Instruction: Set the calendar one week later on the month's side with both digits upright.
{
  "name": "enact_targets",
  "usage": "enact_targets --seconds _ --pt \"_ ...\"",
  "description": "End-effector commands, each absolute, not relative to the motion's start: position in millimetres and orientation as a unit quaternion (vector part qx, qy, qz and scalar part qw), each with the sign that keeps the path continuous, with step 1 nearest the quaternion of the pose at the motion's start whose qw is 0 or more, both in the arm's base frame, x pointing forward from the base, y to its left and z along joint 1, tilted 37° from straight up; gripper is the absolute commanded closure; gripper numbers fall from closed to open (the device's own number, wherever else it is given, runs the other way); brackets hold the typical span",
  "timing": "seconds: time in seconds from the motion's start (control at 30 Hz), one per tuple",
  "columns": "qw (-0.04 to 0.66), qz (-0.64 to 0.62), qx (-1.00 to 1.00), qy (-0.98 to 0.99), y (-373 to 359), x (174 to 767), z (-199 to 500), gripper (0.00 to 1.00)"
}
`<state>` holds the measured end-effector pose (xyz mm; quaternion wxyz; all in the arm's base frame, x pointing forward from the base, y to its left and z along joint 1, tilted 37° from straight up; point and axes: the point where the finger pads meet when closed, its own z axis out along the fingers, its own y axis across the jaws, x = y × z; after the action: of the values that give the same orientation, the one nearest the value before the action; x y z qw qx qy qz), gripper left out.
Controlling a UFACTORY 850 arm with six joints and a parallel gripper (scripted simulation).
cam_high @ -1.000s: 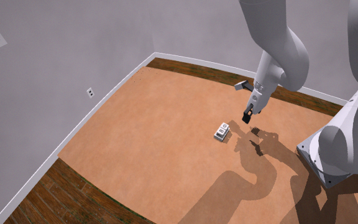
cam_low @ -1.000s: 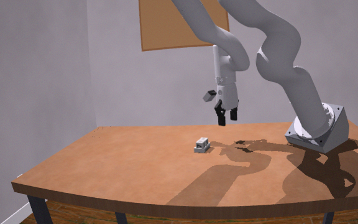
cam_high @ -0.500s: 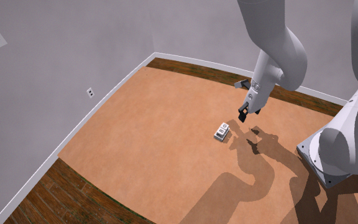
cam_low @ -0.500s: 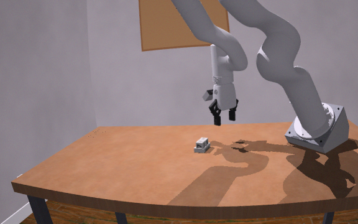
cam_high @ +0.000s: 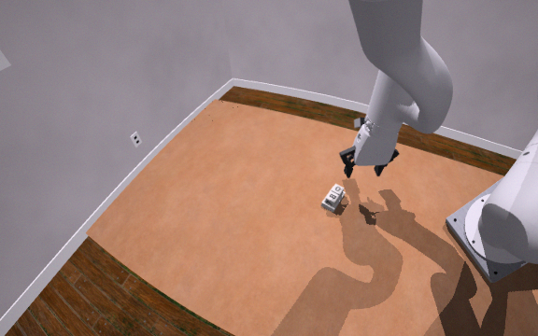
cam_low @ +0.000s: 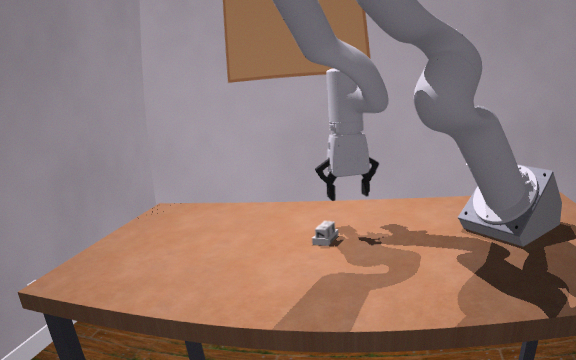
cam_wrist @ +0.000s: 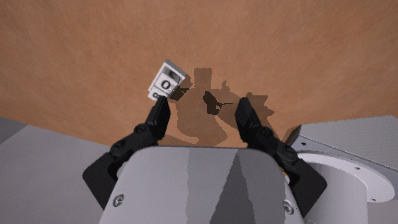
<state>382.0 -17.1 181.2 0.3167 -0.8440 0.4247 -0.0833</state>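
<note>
Tool (cam_low: 348, 189) wide open, above calendar (cam_low: 325, 233)

Setting: plain indoor room fitted out as a robot test bench. Evidence: grey painted walls (cam_high: 87, 56) with white baseboard (cam_high: 110, 196), wall socket plates (cam_high: 135, 139), dark wood-plank floor (cam_high: 87, 289); a brown panel (cam_low: 263, 40) hung on the far wall. Furnishing: one large wooden table (cam_low: 193, 280) on dark legs (cam_low: 63, 337), with the white arm's grey base (cam_low: 513, 215) mounted on its top.
</note>
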Motion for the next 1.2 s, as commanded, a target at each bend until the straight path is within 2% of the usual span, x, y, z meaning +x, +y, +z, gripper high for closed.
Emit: enact_targets --seconds 0.0,0.6,0.9,0.93,1.17 --pt "0.315 -0.047 -0.814 0.486 -12.6 389.6 190.4 0.00" --pt "0.318 0.030 -0.670 0.671 7.3 413.1 223.5 0.00" --pt "0.317 0.039 -0.650 0.689 9.8 415.5 227.4 0.00" --pt "0.317 0.039 -0.650 0.689 9.8 415.5 227.4 0.53" --pt "0.317 0.039 -0.650 0.689 9.8 415.5 227.4 0.53"
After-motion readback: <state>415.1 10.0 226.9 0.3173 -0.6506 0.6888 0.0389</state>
